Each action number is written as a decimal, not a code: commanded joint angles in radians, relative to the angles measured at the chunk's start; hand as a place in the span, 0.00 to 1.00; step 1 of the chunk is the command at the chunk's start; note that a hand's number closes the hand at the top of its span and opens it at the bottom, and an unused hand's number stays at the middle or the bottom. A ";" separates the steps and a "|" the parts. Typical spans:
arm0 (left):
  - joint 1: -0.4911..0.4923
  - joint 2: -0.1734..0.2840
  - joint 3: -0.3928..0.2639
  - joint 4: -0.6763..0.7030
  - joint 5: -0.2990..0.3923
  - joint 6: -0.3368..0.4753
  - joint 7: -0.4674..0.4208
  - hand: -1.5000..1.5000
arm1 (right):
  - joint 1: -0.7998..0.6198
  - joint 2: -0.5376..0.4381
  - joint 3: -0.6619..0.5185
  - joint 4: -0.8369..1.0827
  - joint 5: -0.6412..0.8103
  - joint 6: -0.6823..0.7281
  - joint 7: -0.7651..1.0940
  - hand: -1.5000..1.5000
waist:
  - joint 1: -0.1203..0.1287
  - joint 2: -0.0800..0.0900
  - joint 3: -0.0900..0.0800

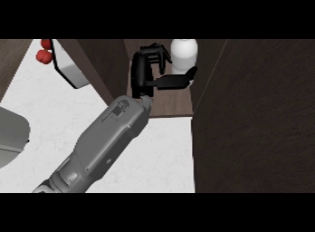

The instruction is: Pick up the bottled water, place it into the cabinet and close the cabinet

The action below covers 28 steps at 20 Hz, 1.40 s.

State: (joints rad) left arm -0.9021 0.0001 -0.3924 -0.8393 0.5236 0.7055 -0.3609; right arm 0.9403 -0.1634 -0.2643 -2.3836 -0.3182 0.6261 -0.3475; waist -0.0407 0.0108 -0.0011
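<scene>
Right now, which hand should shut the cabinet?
Probably the left. The left hand is already in the cabinet, next to the bottle. The right hand isn't in view.

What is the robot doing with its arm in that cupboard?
The robot is putting a white water bottle away. One grey arm reaches into the open cabinet, and its black hand is right beside the bottle, thumb stretched toward it. The bottle is upright in the cabinet. The dark cabinet door at the right is open, so closing it comes later. Something white with red bits sits on the counter at the left.
</scene>
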 commanded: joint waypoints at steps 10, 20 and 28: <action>-0.177 0.000 0.067 0.427 -0.041 -0.084 -0.142 1.00 | -0.042 -0.007 0.011 -0.039 -0.101 0.012 0.037 0.00 | -0.016 0.010 0.001; -0.264 0.000 0.072 0.588 -0.063 -0.076 -0.151 0.00 | -0.080 -0.017 -0.011 -0.026 -0.107 -0.003 0.057 0.00 | -0.024 0.011 0.000; -0.304 0.000 0.174 0.562 -0.016 -0.172 -0.250 0.00 | -0.044 0.025 0.058 -0.089 -0.061 -0.013 0.094 0.00 | -0.012 0.005 0.000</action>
State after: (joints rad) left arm -1.2058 0.0101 -0.2521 -0.2600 0.4845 0.5588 -0.5533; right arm 0.8819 -0.1535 -0.2277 -2.3728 -0.3582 0.6316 -0.3090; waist -0.0548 0.0169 -0.0013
